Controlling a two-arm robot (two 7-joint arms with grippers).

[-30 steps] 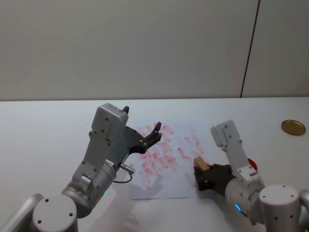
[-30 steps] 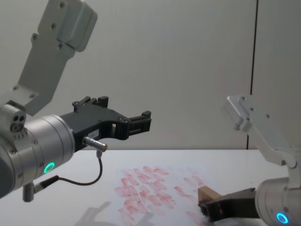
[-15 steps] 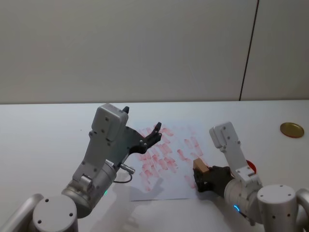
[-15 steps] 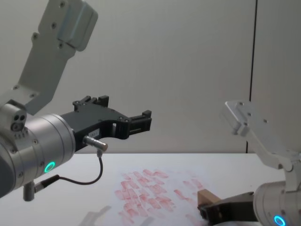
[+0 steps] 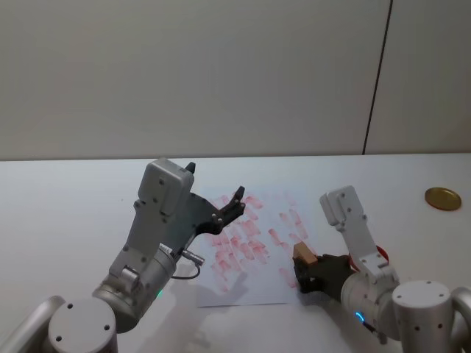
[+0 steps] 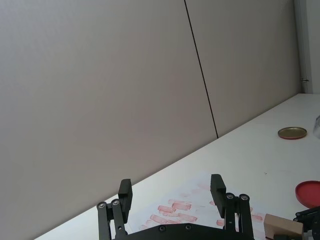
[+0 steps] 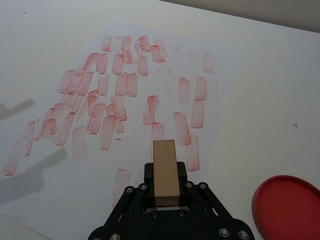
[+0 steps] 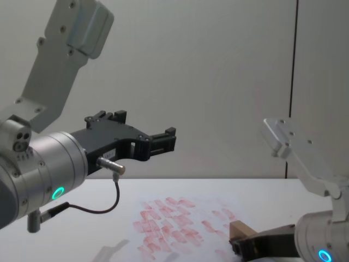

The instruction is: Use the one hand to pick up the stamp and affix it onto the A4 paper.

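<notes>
1. While the right arm does the stamping, the left black two-fingered gripper (image 5: pixel 216 182) has no part in the step. It is best left where it hangs, above the left half of the sheet, so that its shadow is all that falls on the marks.
2. For a clean print, I would aim at a bare patch of the white A4 paper with many red rectangular marks (image 5: pixel 254 288). In the right wrist view the ground just ahead of the block is already printed, while more white shows to its right.
3. The small light-tan wooden stamp block (image 7: pixel 165 167) should go straight down with its face flat, be pressed evenly, and then be lifted without sliding.
4. The flat round red ink dish (image 7: pixel 287 202) lies just beside the working arm, so sideways drift could clip it.
5. The left arm is raised with a bent elbow, its fingers spread wide and empty.
6. The right gripper (image 7: pixel 166 186) reaches low over the sheet's near right part, clamped on the stamp. I cannot tell whether the stamp touches the paper.
</notes>
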